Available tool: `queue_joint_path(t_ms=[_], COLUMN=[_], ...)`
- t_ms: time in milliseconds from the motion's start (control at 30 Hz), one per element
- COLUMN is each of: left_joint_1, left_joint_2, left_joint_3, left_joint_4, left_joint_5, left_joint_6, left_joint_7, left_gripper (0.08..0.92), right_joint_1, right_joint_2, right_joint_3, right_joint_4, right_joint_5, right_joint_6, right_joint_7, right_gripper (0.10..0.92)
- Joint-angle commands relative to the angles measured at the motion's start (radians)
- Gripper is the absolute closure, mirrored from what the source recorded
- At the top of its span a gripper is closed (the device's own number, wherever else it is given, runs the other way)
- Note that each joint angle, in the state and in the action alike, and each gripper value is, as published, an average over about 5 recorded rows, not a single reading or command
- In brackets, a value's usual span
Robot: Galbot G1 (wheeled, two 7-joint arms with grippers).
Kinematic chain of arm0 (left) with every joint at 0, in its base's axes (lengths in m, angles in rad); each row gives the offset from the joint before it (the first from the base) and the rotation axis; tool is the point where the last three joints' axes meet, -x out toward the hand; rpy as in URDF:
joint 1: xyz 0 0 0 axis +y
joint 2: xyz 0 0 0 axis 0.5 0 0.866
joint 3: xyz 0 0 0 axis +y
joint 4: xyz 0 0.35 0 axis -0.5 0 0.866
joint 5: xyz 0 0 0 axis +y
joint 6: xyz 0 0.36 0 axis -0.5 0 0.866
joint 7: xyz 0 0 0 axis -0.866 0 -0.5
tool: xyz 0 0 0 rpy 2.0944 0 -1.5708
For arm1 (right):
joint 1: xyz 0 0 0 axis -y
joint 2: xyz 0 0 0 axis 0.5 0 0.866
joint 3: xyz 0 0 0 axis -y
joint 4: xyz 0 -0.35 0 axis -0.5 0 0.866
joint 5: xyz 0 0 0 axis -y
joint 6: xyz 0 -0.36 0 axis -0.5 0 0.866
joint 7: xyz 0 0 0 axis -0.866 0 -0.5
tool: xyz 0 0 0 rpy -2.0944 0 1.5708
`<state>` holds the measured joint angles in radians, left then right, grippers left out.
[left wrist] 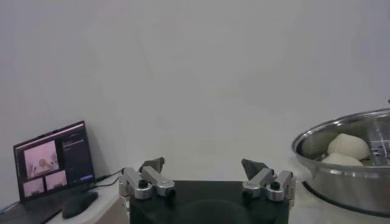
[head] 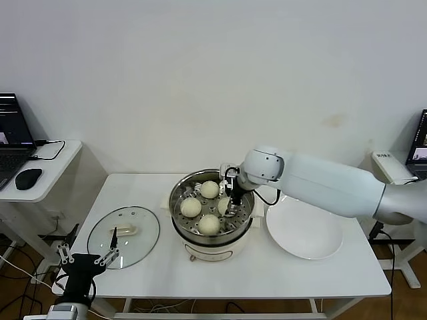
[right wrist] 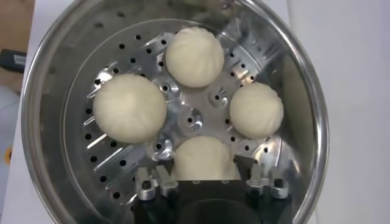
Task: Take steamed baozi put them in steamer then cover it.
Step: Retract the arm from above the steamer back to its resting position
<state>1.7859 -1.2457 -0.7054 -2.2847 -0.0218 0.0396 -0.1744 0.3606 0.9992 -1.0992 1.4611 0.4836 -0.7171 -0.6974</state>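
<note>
On a white table [head: 267,280] before a plain wall, a round shiny steel steamer [head: 212,193] on its white electric base holds all four small, smooth, cream-white steamed baozi [right wrist: 129,108], spread around the perforated tray with bare metal showing between them. The right gripper [head: 234,200] reaches down into the pot at its right side, its fingers [right wrist: 151,182] spread apart on either side of the nearest bun; the wrist view shows that bun resting on the tray between the parted jaws. To the right of the steamer lies a flat round white plate [head: 305,230] with nothing on it. To the left, well apart from the pot, the round clear glass cover [head: 124,235] with its metal rim and cream-white oblong handle lies flat on the tabletop. The left gripper [head: 88,255] is held high at the table's front left corner, just beside the lid's edge, its jaws wide and holding nothing. A black laptop [left wrist: 55,164] and mouse [head: 28,178] sit on a side desk.
</note>
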Motion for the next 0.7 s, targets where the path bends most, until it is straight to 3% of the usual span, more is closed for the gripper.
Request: queue_joint_path(t_ms=[33,200,400,567,700], left_joint_1=[-0.004,-0.004,-0.005,-0.003,-0.008], left_joint_2=[0.002,0.008,0.011,0.006,-0.003], left_joint_3=[0.001,0.003,0.009,0.023,0.027], left_joint_4=[0.005,0.018,0.030,0.035,0.058], left_joint_5=[-0.002,-0.005,-0.012,-0.013,-0.011], left_joint_6=[-0.001,-0.010,-0.025,-0.037,-0.039], left_joint_7=[0.001,0.001,0.001,0.004,-0.002], left_gripper=[0.177,0.177,0.177,0.177,0.177], right_joint_1=[-0.019,-0.183,-0.652,-1.083,-1.375], right_joint_2=[-0.099,-0.228,-0.352,-0.341,-0.222], right_joint_3=[0.113,0.250,0.639,0.993,1.259], right_joint_4=[0.087,0.207,0.313,0.367,0.376], right_joint_5=[0.047,0.131,0.110,0.017,-0.111], right_joint_6=[0.009,0.107,0.383,0.609,0.784], right_joint_7=[0.089,0.344,0.618,0.672,0.659], right_gripper=[0.207,0.203,0.203,0.203,0.203])
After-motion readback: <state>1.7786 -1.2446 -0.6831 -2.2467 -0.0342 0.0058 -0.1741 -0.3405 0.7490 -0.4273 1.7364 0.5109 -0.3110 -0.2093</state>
